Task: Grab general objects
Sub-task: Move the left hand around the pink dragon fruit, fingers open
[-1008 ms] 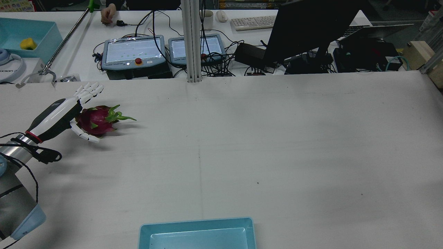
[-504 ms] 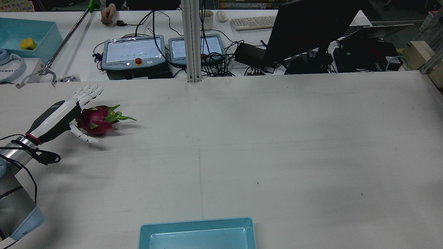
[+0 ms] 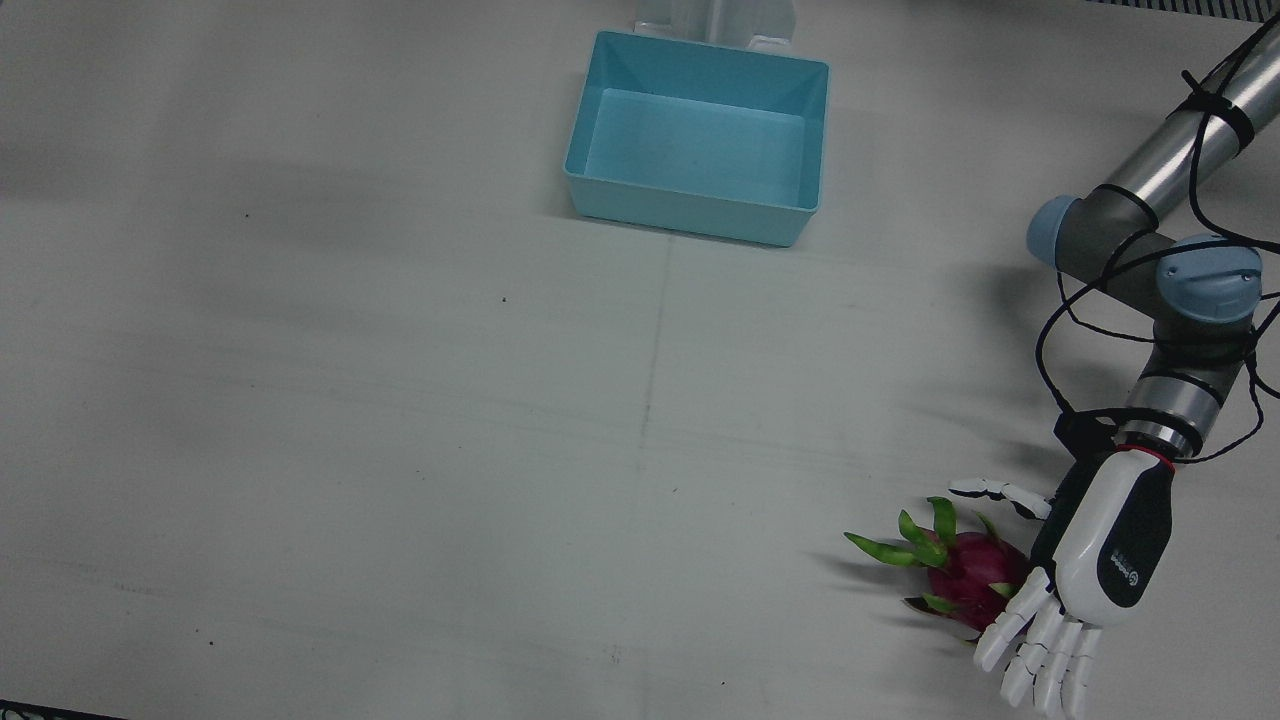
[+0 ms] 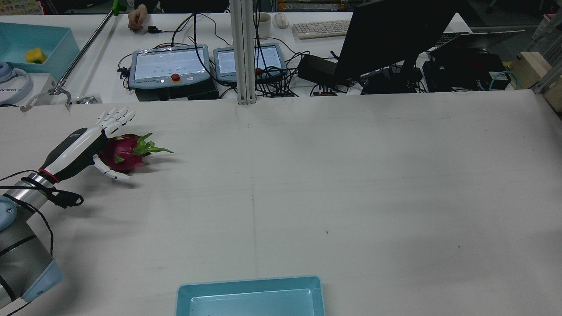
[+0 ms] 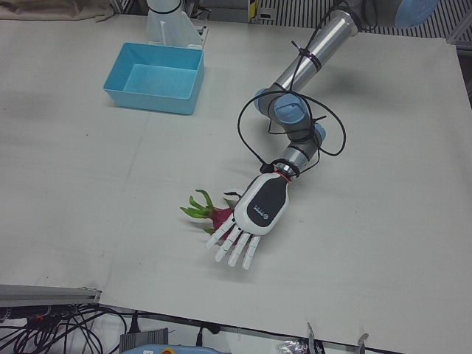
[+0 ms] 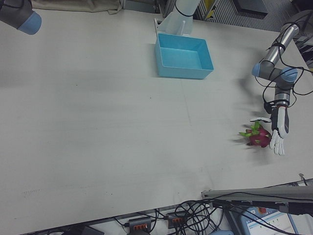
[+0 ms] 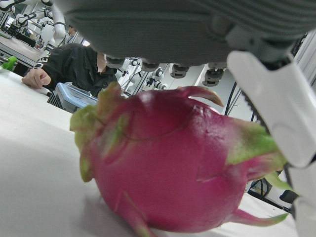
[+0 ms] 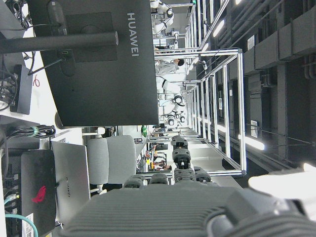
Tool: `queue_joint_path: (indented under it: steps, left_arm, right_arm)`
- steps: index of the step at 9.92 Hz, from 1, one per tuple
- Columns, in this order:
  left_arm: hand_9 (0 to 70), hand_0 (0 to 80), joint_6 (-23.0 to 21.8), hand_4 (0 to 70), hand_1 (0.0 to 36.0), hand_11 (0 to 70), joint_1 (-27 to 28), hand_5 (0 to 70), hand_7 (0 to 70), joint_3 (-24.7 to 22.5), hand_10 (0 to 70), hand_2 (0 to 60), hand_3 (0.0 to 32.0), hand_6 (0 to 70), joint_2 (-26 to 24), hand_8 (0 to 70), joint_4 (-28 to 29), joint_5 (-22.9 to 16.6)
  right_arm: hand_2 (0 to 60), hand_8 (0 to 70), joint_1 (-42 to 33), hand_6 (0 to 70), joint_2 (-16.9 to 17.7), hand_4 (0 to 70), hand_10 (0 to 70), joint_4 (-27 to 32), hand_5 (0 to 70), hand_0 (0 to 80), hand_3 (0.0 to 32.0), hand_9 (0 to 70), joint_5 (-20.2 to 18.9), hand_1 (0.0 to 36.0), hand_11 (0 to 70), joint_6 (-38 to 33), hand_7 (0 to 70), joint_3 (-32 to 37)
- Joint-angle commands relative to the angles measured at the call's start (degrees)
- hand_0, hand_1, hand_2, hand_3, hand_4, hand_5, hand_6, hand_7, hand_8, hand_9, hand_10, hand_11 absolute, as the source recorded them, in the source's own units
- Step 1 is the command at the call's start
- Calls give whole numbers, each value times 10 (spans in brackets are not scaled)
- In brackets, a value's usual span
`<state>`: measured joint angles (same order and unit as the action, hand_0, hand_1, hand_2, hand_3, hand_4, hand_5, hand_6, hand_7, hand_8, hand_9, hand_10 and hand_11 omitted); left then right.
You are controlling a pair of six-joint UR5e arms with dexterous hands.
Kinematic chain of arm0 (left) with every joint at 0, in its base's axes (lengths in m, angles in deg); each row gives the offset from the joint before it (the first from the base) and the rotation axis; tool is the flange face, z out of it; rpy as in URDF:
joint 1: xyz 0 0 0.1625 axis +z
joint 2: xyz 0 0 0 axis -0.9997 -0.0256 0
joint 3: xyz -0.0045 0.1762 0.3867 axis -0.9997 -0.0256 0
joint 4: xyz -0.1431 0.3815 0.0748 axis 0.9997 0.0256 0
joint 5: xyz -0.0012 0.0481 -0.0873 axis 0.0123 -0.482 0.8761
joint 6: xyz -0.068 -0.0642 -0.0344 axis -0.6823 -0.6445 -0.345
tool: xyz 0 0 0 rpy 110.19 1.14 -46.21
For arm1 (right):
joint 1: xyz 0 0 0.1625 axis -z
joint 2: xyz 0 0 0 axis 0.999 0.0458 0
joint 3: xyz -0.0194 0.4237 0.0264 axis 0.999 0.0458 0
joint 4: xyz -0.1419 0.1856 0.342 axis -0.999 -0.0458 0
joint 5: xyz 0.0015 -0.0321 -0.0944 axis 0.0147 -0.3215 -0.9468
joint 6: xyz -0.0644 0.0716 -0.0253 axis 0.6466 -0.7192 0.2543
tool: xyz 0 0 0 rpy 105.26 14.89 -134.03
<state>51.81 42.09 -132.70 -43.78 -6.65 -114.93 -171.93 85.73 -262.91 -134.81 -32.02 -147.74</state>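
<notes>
The left hand is seen lowered over a dragon fruit lying on the white worktop, near the edge on the robot's left side. The fingers are held nearly straight and spread, reaching past the fruit rather than curling round it, while the thumb is stretched out on the fruit's other flank. The hand is wide open; nothing is held. In the left hand view, the palm is shown hovering just over the top of the fruit, and whether it is touched cannot be told.

The fruit is laid on its side, its long axis roughly parallel to the worktop's far edge. Its green leaf tips are pointed toward the middle of the worktop, away from the left arm, and its rounded magenta body is tucked under the hand.

A light blue bin is seen well apart from the fruit, close to the robot's pedestals. The right hand is shown only by its own camera, where part of its grey palm fills the lower frame; its fingers cannot be judged.
</notes>
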Motion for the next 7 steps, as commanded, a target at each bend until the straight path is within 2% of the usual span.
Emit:
queue_joint_path:
  steps: [1,2,3,5,7]
  left_arm:
    - [2,616,7,0,348,0,8,0,82,10,0,193,46,0,-2,0,11,16]
    - [6,615,7,0,343,0,25,2,102,9,0,196,8,0,-2,0,8,16]
    - [12,620,7,0,341,0,27,25,130,9,0,199,0,0,-3,0,8,16]
    - [24,610,7,25,330,0,27,57,194,9,0,208,0,10,-4,0,2,16]
    - [40,599,7,77,311,0,28,95,270,8,0,211,0,64,-4,2,4,16]
  right_arm:
    - [0,0,0,0,0,0,0,0,0,0,0,0,0,0,0,0,0,0]
    - [0,0,0,0,0,0,0,0,0,0,0,0,0,0,0,1,0,0]
    - [0,0,0,0,0,0,0,0,0,0,0,0,0,0,0,0,0,0]
    - [0,0,0,0,0,0,0,0,0,0,0,0,0,0,0,0,0,0]
    - [0,0,0,0,0,0,0,0,0,0,0,0,0,0,0,0,0,0]
